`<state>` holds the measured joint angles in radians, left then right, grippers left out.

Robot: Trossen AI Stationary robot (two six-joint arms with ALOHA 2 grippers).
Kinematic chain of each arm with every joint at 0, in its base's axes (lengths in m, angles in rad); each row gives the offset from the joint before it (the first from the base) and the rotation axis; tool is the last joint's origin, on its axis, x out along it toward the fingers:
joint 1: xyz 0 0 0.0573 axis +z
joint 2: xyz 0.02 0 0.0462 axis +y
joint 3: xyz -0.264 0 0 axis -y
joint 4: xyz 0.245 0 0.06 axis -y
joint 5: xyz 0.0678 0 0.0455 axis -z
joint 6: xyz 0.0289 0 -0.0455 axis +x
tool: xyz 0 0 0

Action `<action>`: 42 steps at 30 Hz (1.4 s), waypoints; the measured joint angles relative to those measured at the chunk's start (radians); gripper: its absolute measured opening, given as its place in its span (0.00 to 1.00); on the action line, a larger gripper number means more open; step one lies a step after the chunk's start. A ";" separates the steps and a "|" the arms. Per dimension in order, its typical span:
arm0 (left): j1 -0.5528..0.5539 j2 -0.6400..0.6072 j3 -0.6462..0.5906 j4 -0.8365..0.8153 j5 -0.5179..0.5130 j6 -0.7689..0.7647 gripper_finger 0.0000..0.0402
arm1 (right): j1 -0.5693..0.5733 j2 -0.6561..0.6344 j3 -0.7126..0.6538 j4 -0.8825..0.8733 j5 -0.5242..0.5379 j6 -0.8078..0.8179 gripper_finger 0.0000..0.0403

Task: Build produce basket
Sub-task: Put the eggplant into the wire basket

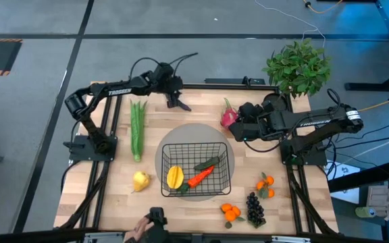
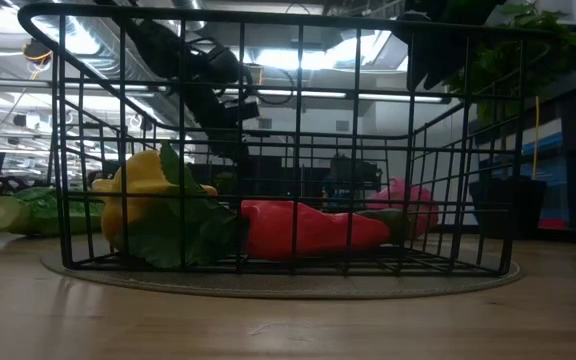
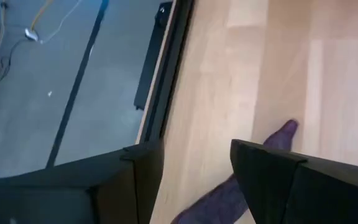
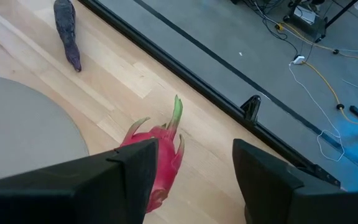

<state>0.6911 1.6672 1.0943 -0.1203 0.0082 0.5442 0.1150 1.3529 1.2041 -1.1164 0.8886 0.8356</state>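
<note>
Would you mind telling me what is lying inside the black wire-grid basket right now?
The black wire-grid basket holds a yellow fruit, an orange carrot and a dark green leafy piece. Whatever lies beneath the leaves is hidden.

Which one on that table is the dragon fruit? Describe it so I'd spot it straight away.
Start at the black wire basket mid-table and look toward the leafy potted plant. The dragon fruit lies between them, under the right gripper: the only pink piece, with green-tipped scales.
</note>
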 joint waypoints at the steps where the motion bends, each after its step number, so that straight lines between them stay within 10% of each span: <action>1: 0.006 0.003 0.000 -0.005 0.000 -0.014 0.43 | 0.000 0.000 0.000 0.000 0.000 0.000 0.51; 18: 0.015 0.173 0.003 -0.120 -0.045 -0.172 0.43 | 0.001 0.000 0.000 -0.002 -0.028 -0.002 0.51; 42: -0.088 -0.103 0.000 -0.657 -0.100 -0.012 0.43 | 0.001 0.000 0.000 -0.004 -0.026 -0.006 0.51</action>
<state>0.6031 1.5642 1.0939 -0.7777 -0.0921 0.5321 0.1162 1.3529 1.2041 -1.1202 0.8623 0.8299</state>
